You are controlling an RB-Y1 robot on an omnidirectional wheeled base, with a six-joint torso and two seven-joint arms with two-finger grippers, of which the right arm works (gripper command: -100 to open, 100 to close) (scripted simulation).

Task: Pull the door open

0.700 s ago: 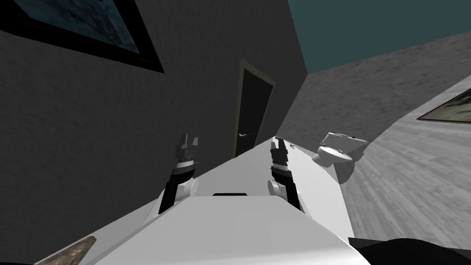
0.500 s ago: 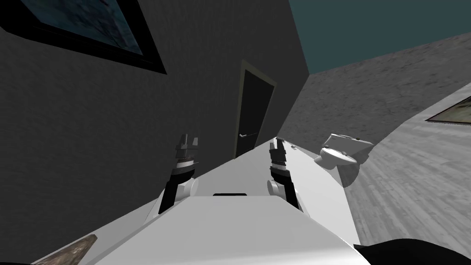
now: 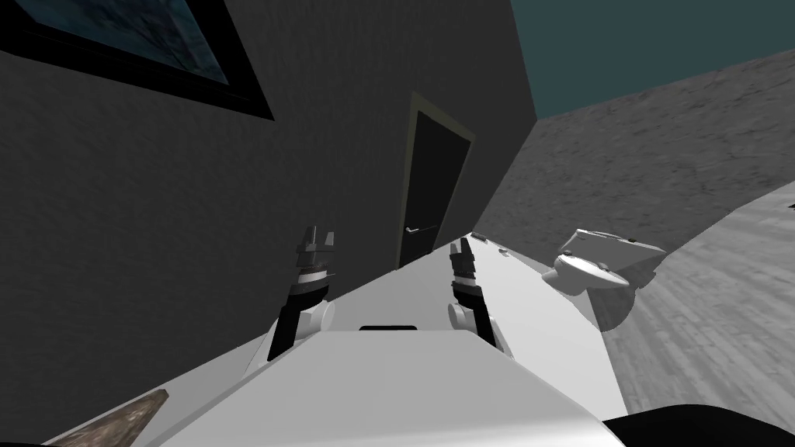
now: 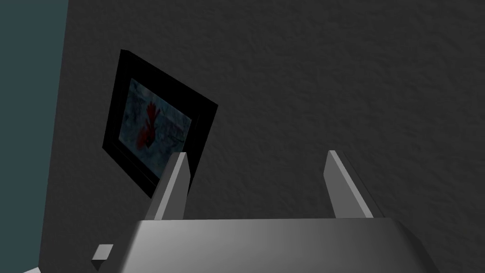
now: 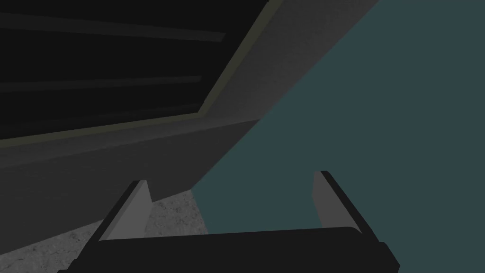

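Head view looks steeply down a dim room where 1 dark door (image 3: 432, 178) stands in a pale olive frame (image 3: 407, 186) on a dark grey wall (image 3: 155, 202), close to the corner where that wall meets a lighter, rough grey one. The door sits flush in its frame, and 1 small light lever handle (image 3: 420, 229) shows low on its left edge.

Both arms are raised side by side in front of the robot, well apart from the door. The left gripper (image 3: 320, 235) points up along the dark wall. The right gripper (image 3: 463, 247) lies just below and right of the handle in the picture (though plainly nearer the camera). Neither touches anything.

Left wrist view shows that gripper's 2 fingers (image 4: 174, 185) spread wide, closed on nothing. Right wrist view shows its 2 fingers (image 5: 128, 213) likewise parted and empty. They are aimed toward an upper corner of the door and frame, with a flat teal surface (image 5: 379, 118) beside it.

Off to the robot's right, by a pale planked wall (image 3: 699, 310), stands 1 white toilet (image 3: 594, 268); what its bowl holds cannot be told from this angle. 1 black-framed picture (image 3: 132, 46) hangs high on the dark wall, left of the door.
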